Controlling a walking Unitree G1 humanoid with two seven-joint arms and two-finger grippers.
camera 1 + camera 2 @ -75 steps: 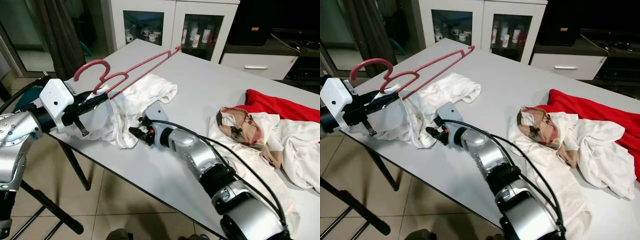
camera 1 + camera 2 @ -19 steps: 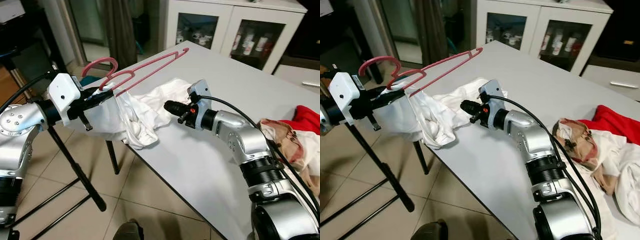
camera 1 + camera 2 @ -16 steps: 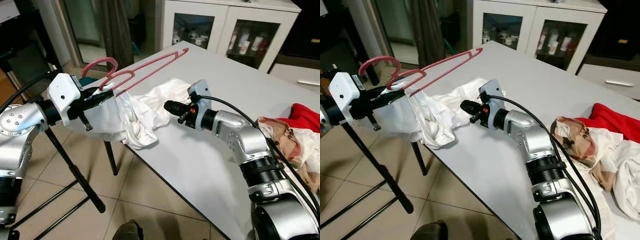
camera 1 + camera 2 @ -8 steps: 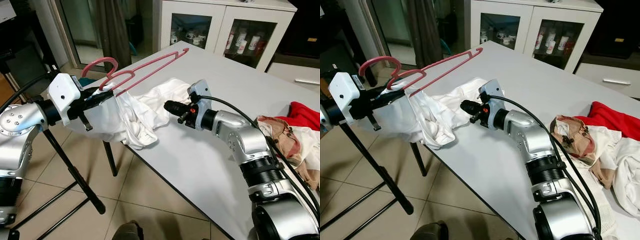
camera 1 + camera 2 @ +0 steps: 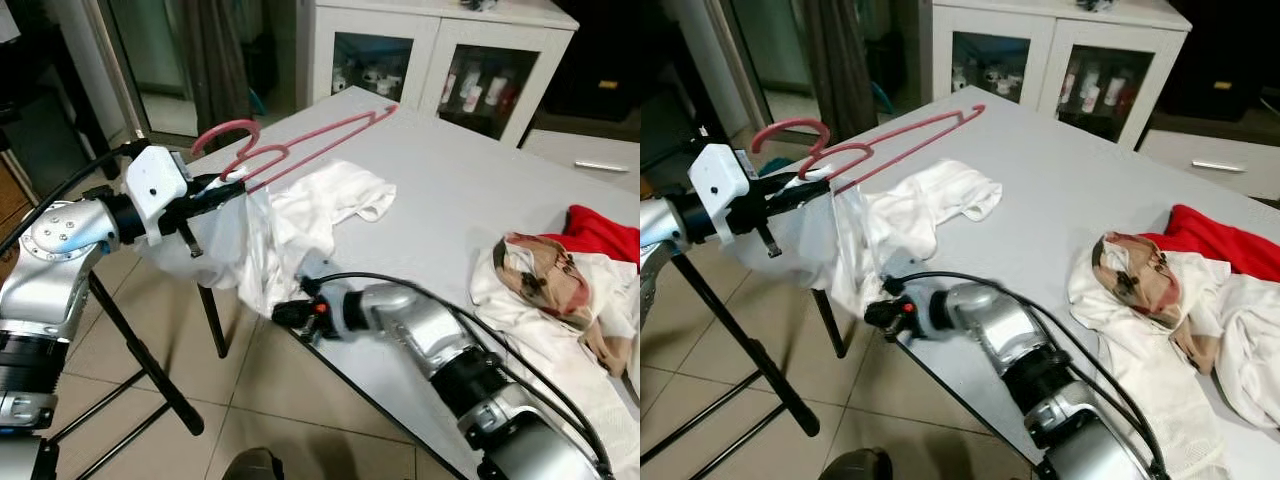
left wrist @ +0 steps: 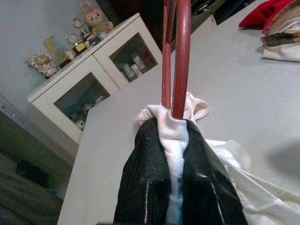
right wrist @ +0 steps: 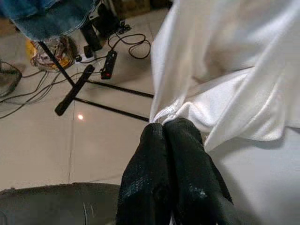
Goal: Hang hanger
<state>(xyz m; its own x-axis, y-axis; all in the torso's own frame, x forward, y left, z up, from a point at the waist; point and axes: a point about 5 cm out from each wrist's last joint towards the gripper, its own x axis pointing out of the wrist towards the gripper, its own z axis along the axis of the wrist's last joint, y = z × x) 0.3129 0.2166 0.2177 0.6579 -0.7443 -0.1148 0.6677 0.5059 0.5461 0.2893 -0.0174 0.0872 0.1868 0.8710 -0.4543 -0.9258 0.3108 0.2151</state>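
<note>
Two thin pink rods made up your hanger [image 5: 300, 145], with its hook at the upper left of the frame, off the table [image 5: 440, 200] edge. Your left tool [image 6: 173, 136] was clamped on it and the white garment [image 5: 300, 215] together. Your right tool [image 7: 171, 129] pinched the garment's hem at the table's near edge. The hanger's lower bar showed above the folds.

Both head views look forward and down at the grey table [image 5: 450, 200], sharing its near-left corner. Each wrist view looks along its own fingers at close range, probably toward white cloth [image 7: 225, 84] there.
</note>
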